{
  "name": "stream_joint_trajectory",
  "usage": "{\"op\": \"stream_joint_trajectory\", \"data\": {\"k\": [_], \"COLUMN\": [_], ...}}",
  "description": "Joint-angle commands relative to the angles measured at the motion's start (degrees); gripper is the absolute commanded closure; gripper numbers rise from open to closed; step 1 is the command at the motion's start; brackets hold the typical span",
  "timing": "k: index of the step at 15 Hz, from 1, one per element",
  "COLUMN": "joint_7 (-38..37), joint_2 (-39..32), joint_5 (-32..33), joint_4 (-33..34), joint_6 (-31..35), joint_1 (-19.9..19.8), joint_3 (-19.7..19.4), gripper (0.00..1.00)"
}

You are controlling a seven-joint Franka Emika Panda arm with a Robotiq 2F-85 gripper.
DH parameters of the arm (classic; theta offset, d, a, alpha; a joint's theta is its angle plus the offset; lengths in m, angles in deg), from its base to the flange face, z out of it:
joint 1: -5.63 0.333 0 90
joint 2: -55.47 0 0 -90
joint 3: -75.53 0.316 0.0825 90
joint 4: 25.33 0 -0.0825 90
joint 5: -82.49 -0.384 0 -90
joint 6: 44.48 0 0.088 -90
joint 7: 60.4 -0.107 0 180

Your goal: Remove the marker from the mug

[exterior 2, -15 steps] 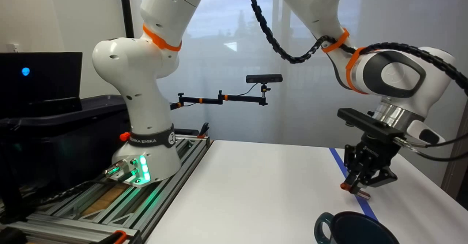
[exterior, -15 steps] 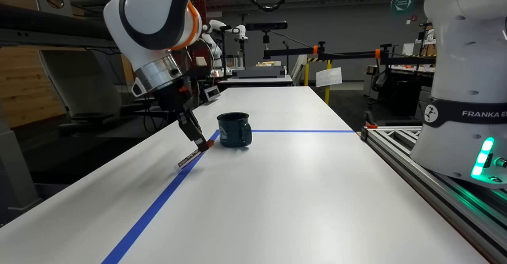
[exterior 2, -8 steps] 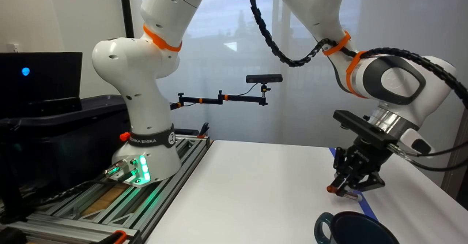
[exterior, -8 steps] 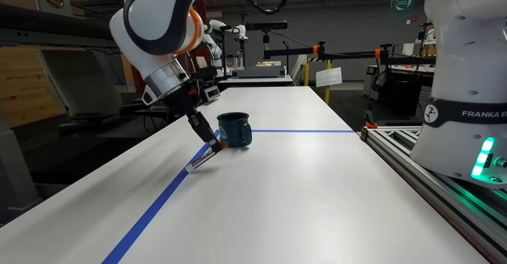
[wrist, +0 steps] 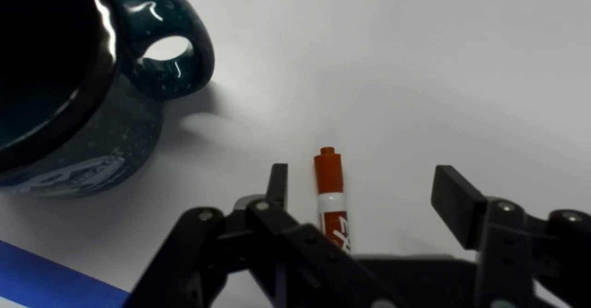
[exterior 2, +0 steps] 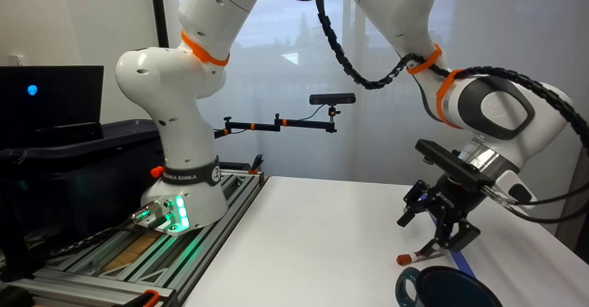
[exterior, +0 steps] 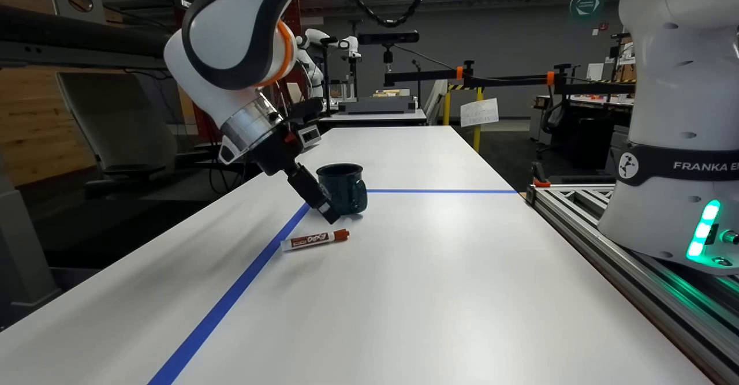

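The marker (wrist: 328,174), with a red-orange cap and a white and red-brown barrel, appears to lie on the white table. Its clear end is beside the blue tape in an exterior view (exterior: 314,239). My gripper (wrist: 364,188) stands open above it, the fingers wide apart on either side, the marker nearer the left finger and untouched by the right one. From the wrist, its rear part is hidden behind the gripper linkage. The dark teal mug (wrist: 117,128) stands upright close by, handle towards the upper right. Nothing can be made out in its dark inside.
Blue tape (exterior: 231,298) runs along the table and crosses it behind the mug. The robot's base (exterior 2: 193,205) sits on a metal frame at the table's side. A dark storage bin (exterior 2: 69,182) with a laptop on it stands beyond the base.
The gripper has moved across the table past the tape, carrying the marker, then opened. The marker has left its fingers and is down by the table. The mug has not moved.
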Motion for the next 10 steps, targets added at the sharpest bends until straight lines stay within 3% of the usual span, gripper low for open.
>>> {"op": "stream_joint_trajectory", "data": {"k": [1, 5, 10], "joint_7": [-0.5, -6.91, -13.52], "joint_2": [5.15, 13.84, 24.95], "joint_5": [-0.51, -8.3, -17.08], "joint_4": [-0.3, -2.01, -6.19], "joint_6": [-4.81, -10.03, -7.24], "joint_1": [0.18, -0.37, -0.69], "joint_3": [0.46, 0.97, -0.48], "gripper": [0.0, 0.0, 0.0]}}
